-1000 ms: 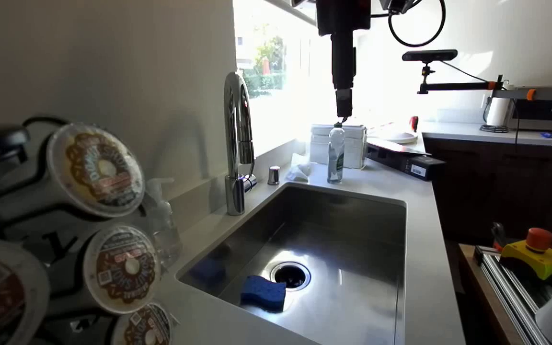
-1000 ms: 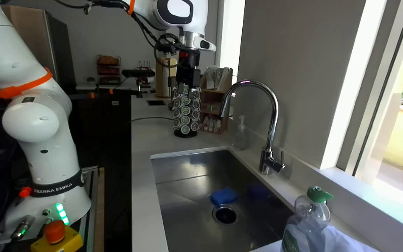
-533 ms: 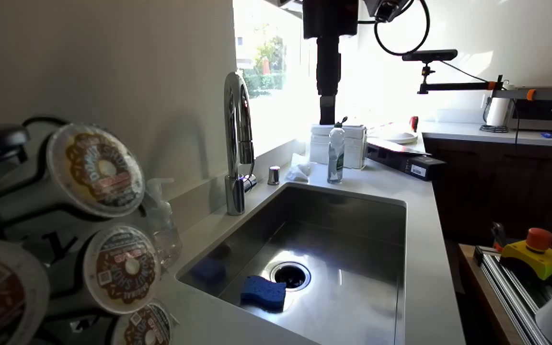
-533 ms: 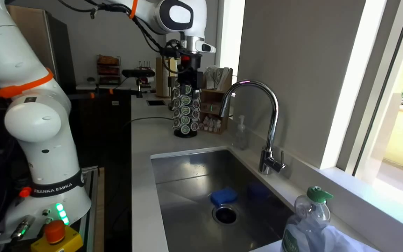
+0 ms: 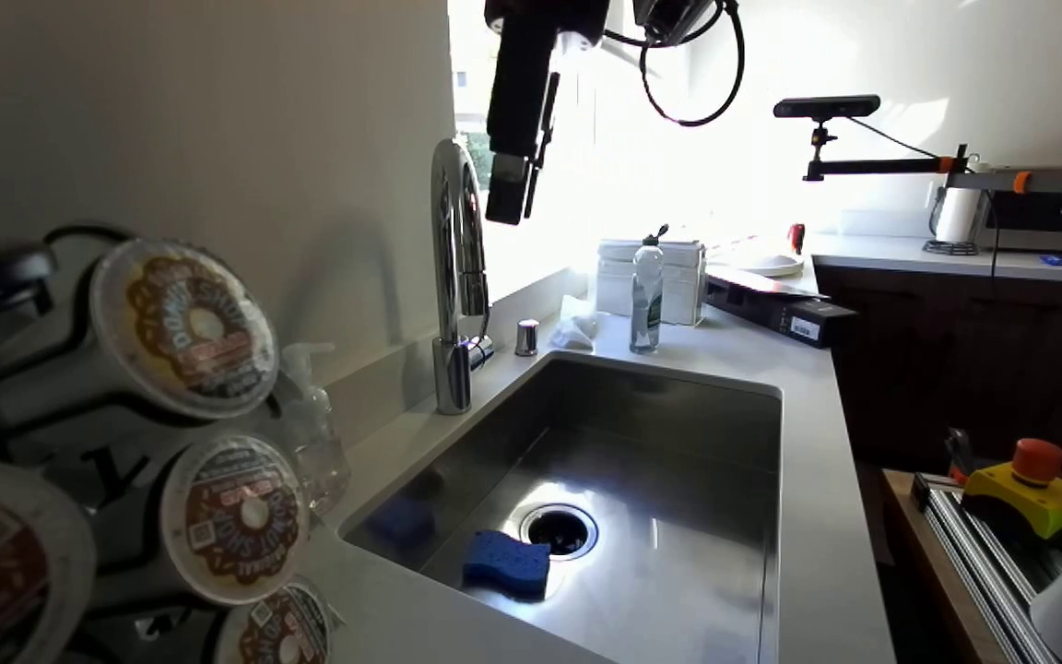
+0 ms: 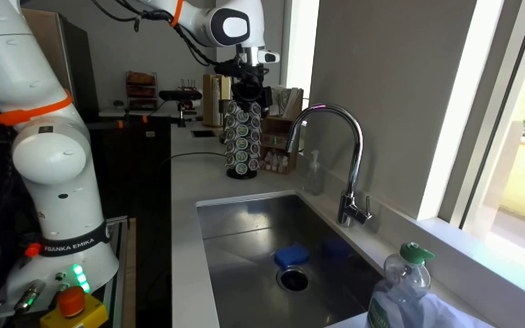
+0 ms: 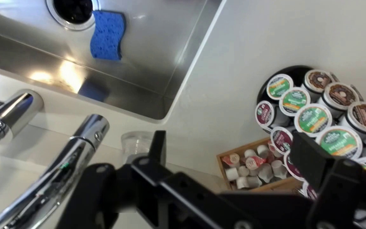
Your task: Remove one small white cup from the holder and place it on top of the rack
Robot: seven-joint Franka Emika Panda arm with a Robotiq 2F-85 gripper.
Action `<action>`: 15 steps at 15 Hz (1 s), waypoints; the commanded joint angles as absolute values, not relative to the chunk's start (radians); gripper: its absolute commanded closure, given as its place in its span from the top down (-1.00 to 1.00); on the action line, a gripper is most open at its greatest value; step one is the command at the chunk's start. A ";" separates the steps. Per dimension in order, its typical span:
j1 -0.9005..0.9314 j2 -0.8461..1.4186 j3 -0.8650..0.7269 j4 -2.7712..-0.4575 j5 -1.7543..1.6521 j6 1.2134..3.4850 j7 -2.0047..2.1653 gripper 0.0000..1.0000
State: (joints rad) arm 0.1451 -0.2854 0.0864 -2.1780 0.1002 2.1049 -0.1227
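Gripper (image 7: 231, 146) is spread wide; rack (image 7: 298, 76) stands to its one side, faucet (image 7: 59, 168) and soap dispenser (image 6: 314, 176) to the other.

I have the black wire rack (image 7: 298, 73) upright at three o'clock in my wrist view; it holds small white cups (image 5: 79, 380) in loops, tilted, printed lids (image 7: 314, 120) outward; maroon ones lie at eight o'clock from green, brown ones towards two.

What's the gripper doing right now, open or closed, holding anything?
Gripper: open, holding nothing; jaws stand wide apart in the wrist view.
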 commanded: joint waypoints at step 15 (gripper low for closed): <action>0.197 -0.139 0.067 -2.093 0.685 2.133 -0.416 1.00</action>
